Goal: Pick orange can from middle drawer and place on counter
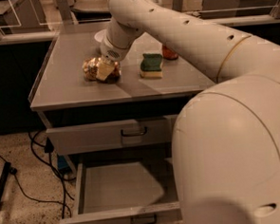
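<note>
Fingers [104,71] of the gripper [104,74] let go of the orange can [91,69]: one pale finger lies across the front of the can and the shiny golden and brown body shows on both sides of it; the other finger is hidden behind. The orange can lies on its side on the counter [67,90], at the middle of it and a little to the left, and it seems to touch the grey top. The middle drawer [116,186] under the counter is pulled out toward the camera; its flat grey floor is in view with a dark shadow over the right part, and the right end is hidden behind the big pale body of the robot [233,160]. A small dark handle [143,221] sits on its front. The top drawer [94,135] above it is closed, so its inside cannot be seen, and it has a dark handle [134,132] too. The arm [182,33] comes from the lower right, goes up and to the left over the counter, then bends at the wrist and points down to the can, so the gripper is low, just over the top. A green and yellow sponge [151,65] lies near the can on the right, apart from it. A red can [169,52] stands behind the sponge, half hidden by the arm. Some white round thing [99,36] shows behind the wrist; what it is I cannot tell. Black cables [37,186] lie on the speckled floor at the left of the cabinet.
</note>
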